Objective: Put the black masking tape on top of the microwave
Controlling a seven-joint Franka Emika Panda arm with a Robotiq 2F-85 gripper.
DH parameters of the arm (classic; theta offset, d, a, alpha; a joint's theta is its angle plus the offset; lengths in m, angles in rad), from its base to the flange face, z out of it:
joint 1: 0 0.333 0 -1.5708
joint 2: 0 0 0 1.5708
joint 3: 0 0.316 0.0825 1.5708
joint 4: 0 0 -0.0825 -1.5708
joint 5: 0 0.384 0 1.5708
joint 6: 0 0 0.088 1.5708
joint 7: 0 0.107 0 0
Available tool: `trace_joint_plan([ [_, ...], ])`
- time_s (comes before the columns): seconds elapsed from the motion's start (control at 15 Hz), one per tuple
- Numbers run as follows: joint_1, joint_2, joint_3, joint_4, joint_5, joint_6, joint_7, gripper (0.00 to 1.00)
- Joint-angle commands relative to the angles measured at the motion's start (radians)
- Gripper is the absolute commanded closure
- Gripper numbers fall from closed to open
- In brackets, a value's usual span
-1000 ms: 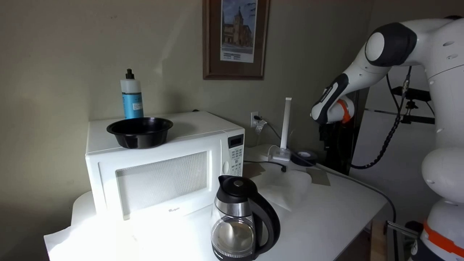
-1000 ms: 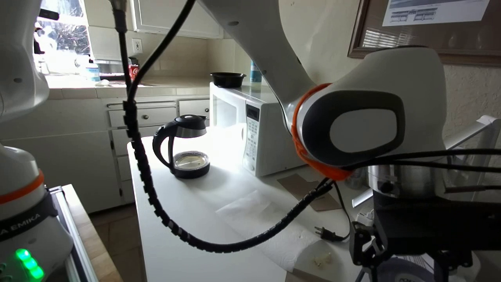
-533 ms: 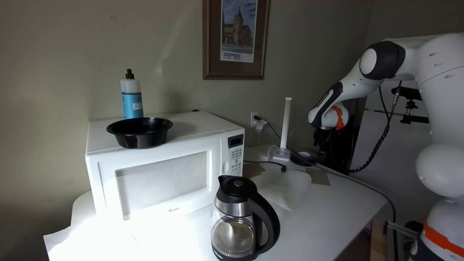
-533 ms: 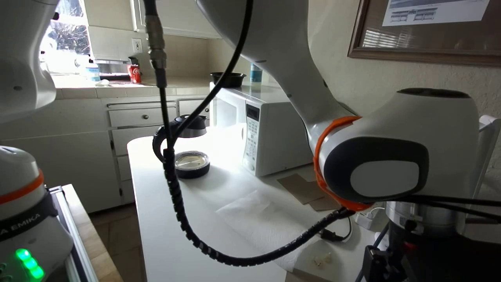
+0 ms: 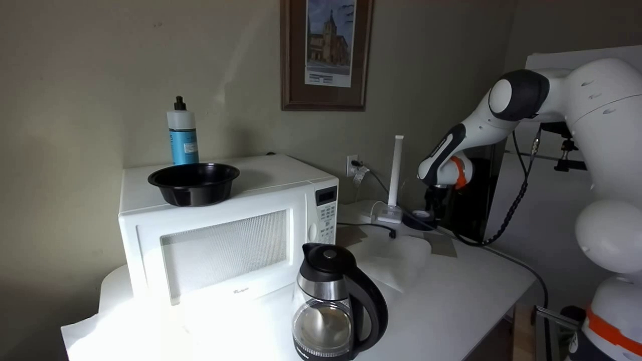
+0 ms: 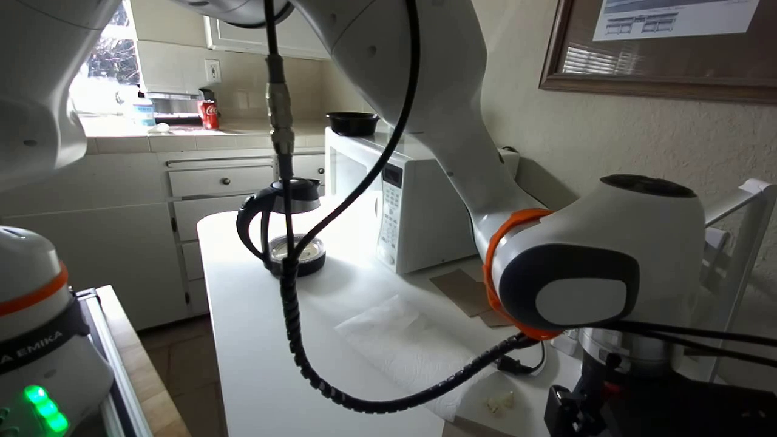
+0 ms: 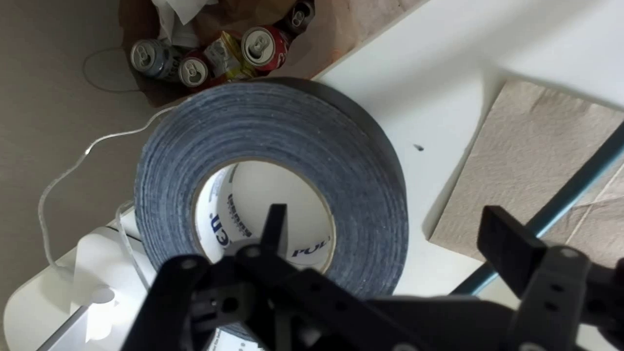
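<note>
"Where's the black masking tape (image 7: 273,126)?"

"Flat at the edge of the white table (image 5: 466,296), beside the white stand (image 5: 394,175), well apart from the microwave (image 5: 228,235)."

"And the gripper (image 7: 392,231)?"

"I have it spread: in my wrist view one finger crosses the tape's hole, its mate beyond the rim."

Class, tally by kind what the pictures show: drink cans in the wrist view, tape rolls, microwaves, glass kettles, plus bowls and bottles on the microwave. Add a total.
Drink cans showing: 4
Tape roll: 1
Microwave: 1
Glass kettle: 1
Bowl: 1
Bottle: 1
Total: 9
</note>
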Motion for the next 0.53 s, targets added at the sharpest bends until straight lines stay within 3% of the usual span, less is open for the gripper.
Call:
trace_joint_plan([
  [0.0,-0.007,0.044,0.007,0.046,-0.009,-0.019,-0.015,0.07],
  [0.07,-0.011,0.051,0.012,0.056,-0.006,-0.027,-0.019,0.06],
  [0.13,-0.016,0.057,0.018,0.068,-0.002,-0.036,-0.025,0.13],
  [0.47,-0.039,0.081,0.051,0.134,0.012,-0.107,-0.067,0.11],
])
